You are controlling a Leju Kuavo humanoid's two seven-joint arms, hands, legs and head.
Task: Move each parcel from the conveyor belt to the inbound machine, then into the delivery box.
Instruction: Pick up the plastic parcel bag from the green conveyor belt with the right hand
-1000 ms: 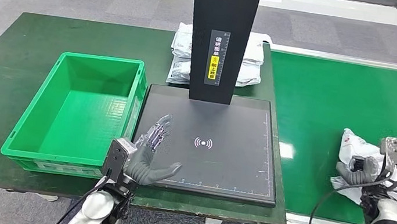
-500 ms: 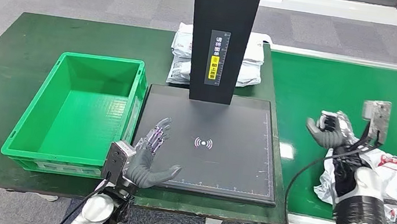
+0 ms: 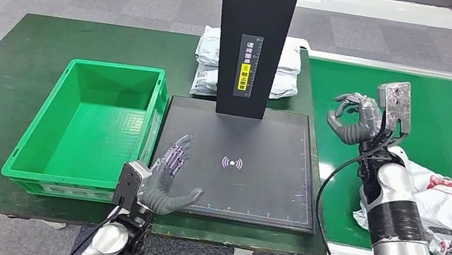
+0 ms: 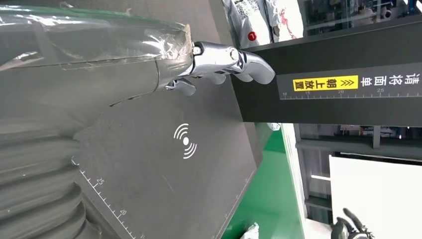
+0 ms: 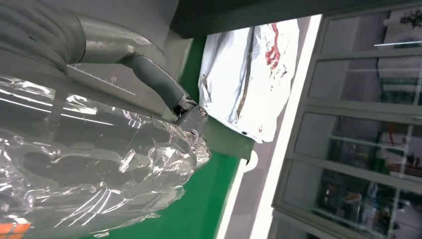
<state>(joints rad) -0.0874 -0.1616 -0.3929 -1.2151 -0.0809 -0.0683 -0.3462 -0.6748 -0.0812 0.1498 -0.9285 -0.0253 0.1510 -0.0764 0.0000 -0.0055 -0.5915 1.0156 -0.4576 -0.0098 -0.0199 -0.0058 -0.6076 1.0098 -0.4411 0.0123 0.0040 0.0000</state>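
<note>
A crumpled white parcel (image 3: 449, 202) with red and black print lies on the green conveyor belt (image 3: 451, 119) at the right, partly hidden by my right forearm. My right hand (image 3: 354, 119) is raised over the belt's left end, beside the black inbound machine plate (image 3: 254, 191). Its fingers are curled in and nothing shows in them; clear wrap covers the hand (image 5: 99, 149). My left hand (image 3: 169, 179) hovers over the plate's front-left corner, fingers apart and empty, also wrapped in clear plastic (image 4: 99, 59). The green delivery box (image 3: 118, 67) stands left of the plate with nothing in it.
The machine's black post (image 3: 252, 38) rises from the plate's far edge. A pile of white parcels (image 3: 287, 76) lies behind it, also seen from the wrists (image 4: 278, 17) (image 5: 249, 74). The dark green table (image 3: 11, 70) carries the box and machine.
My right hand has lifted off the parcel and swung up and left toward the plate. The parcel has shifted a little to the left on the belt. The left hand has barely moved.
</note>
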